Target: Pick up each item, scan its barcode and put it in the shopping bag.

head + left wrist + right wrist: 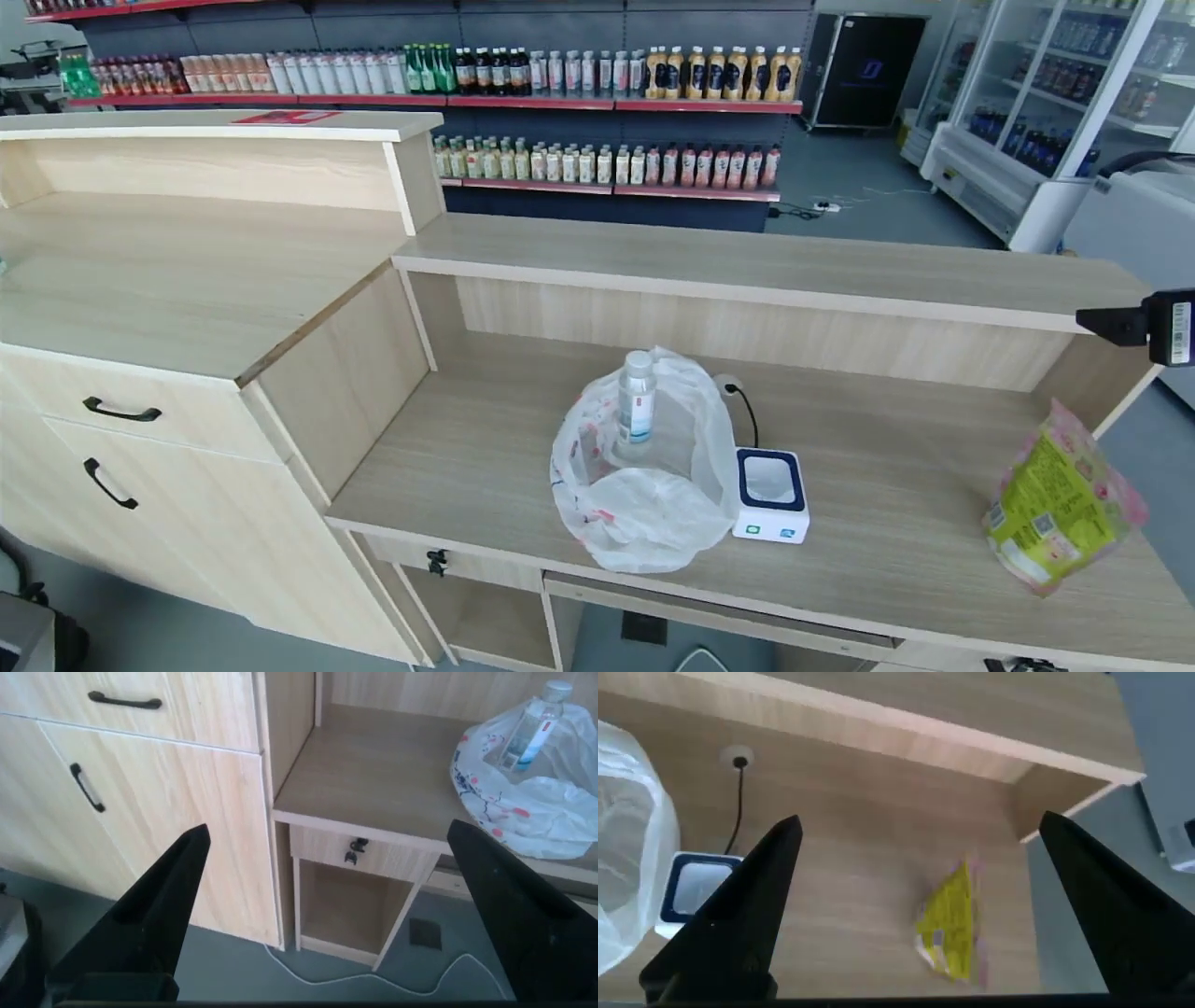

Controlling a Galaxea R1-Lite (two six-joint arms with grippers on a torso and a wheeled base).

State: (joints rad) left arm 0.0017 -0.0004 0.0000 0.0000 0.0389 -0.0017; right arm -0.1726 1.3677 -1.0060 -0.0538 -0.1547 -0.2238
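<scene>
A green and pink snack pouch point(1060, 499) lies at the right end of the lower counter point(896, 523). The white plastic shopping bag point(644, 485) stands open mid-counter with a clear bottle point(637, 397) upright inside it. A white barcode scanner point(770, 495) sits against the bag's right side. My right gripper point(920, 819) hangs open high over the counter, with the snack pouch point(951, 919) well below it and the scanner point(691, 887) off to one side. My left gripper point(329, 831) is open and empty, high in front of the counter's left corner, far from the bag point(533, 784).
A taller cabinet point(187, 280) with black-handled drawers stands to the left of the counter. A raised back ledge point(766, 261) runs behind the work surface. The scanner's cable point(747, 411) runs to a hole in the back. Shelves of drinks stand across the aisle.
</scene>
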